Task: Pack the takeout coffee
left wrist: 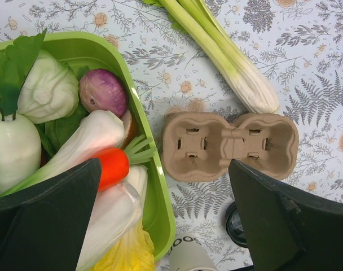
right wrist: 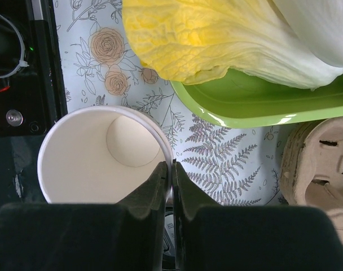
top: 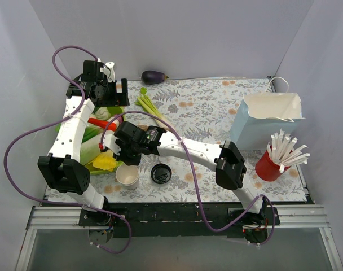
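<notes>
Searching every view, we find no lidded takeout coffee. Our right gripper [right wrist: 172, 167] pinches the rim of a lidless paper cup [right wrist: 87, 164] beside a loose black lid [top: 160, 173]; our left gripper [left wrist: 165, 167] stands spread wide. Such a cup crushes easily, so we'd grip its body lightly.

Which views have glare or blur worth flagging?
Right wrist: glare streaks on the tray rim, cup sharp. Left wrist: fingers dark and featureless, carrier crisp. Top external: even light, soft shadows, no glare.
</notes>
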